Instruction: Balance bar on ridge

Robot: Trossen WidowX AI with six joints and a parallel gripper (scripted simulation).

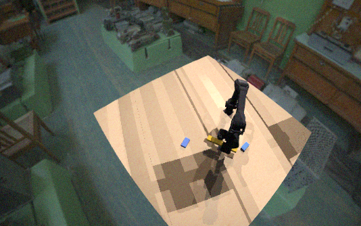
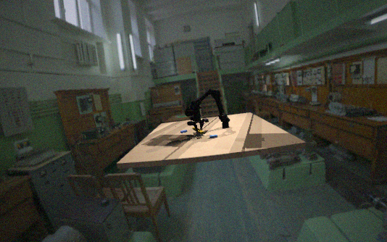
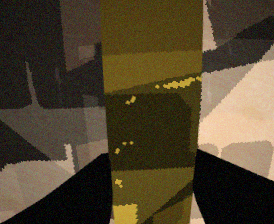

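Note:
The yellow bar [image 1: 213, 139] [image 2: 201, 131] [image 3: 153, 30] runs up the middle of the wrist view, between the two black fingers. My gripper [image 1: 226, 145] [image 3: 150, 161] is shut on the bar near its middle, and the arm covers part of the bar in the top view. One bar end shows on each side of the gripper there. The bar seems to be a little above the table, but its exact height and tilt are too small to tell. I cannot make out the ridge for certain; the gripper, bar and dark shadows hide that area.
A blue block [image 1: 185, 142] lies on the wooden table [image 1: 142, 135] [image 2: 276, 139] to the left of the bar in the top view. Another blue block [image 1: 245, 146] lies close to the bar's right end. Dark shadows cross the table around the gripper.

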